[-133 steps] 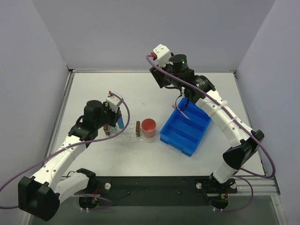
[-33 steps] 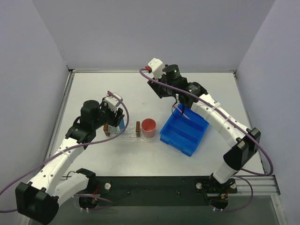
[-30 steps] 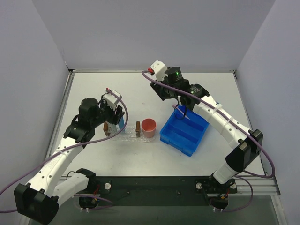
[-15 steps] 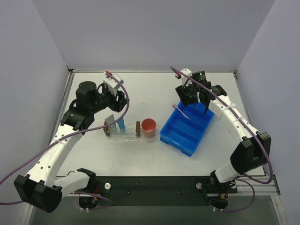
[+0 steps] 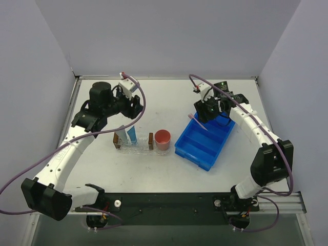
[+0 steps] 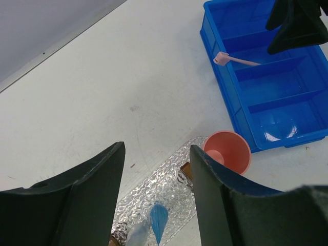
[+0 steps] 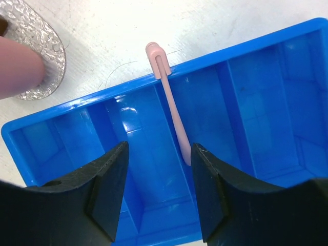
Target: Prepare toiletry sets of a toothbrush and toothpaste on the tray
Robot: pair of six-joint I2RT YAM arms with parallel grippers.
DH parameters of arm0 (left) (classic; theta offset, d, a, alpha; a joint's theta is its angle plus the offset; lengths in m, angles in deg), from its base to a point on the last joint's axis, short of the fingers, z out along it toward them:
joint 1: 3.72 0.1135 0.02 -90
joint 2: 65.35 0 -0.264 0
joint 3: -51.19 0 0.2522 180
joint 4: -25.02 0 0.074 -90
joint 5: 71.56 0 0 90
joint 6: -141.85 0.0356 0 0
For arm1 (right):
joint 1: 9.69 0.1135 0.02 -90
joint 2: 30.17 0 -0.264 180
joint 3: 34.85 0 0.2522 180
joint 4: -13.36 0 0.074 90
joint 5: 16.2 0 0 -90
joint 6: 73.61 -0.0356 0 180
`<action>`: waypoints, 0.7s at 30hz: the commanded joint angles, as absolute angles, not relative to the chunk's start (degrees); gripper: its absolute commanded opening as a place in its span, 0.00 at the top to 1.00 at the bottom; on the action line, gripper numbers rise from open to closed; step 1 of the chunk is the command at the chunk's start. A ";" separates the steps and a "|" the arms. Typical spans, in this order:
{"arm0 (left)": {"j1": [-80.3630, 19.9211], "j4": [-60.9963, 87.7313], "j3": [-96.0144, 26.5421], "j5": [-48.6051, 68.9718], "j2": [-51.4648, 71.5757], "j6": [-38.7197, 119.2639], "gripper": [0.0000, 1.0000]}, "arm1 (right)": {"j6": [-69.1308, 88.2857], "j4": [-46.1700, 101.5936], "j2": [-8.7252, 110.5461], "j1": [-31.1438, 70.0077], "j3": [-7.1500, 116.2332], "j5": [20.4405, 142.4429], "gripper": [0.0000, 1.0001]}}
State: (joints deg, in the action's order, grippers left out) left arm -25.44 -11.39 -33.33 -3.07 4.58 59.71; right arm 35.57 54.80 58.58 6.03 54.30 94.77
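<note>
Left gripper [image 6: 156, 152] has let go and pulled up and away toward the far edge. A few secs ago it was down at the tray [image 5: 141, 149] with the light blue toothpaste tube [image 5: 132, 134]. Now its jaws are spread w/ nothing between them. That tube sits on the tray's left end, right beside the whitish toothpaste tube [image 5: 122, 137], so both pastes look placed.

Right arm has re-posed too: the wrist swung round from the bin's far-left side to sit over the far end of the blue bin [image 5: 205, 144]. Right gripper [image 7: 159, 148] is open, jaws either side of the toothbrush [image 7: 171, 105] handle end but not closed on it.

Toothbrush hasn't really shifted. It lies slanted in the bin, stem along a divider, head poking over the rim above the counter [image 5: 154, 97], well apart from the tray. The pink cup [image 5: 162, 138] stands between bin and tray.

Judgement: paste half is done, brush half isn't. Next likely step is the right gripper dropping to pinch the thin stem. It's a narrow target propped on a rim, so it could slip or roll
</note>
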 commanded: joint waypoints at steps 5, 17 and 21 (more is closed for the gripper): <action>-25.69 -11.67 -37.10 -3.53 5.66 59.32 0.37 | 39.85 55.68 65.36 5.51 56.69 98.58 0.56; -25.61 -12.20 -37.10 -1.33 6.28 60.64 0.37 | 41.88 54.45 70.81 5.60 58.89 98.76 0.58; -25.61 -12.12 -37.27 -1.33 6.54 60.64 0.37 | 42.14 54.28 71.96 5.60 59.68 98.85 0.59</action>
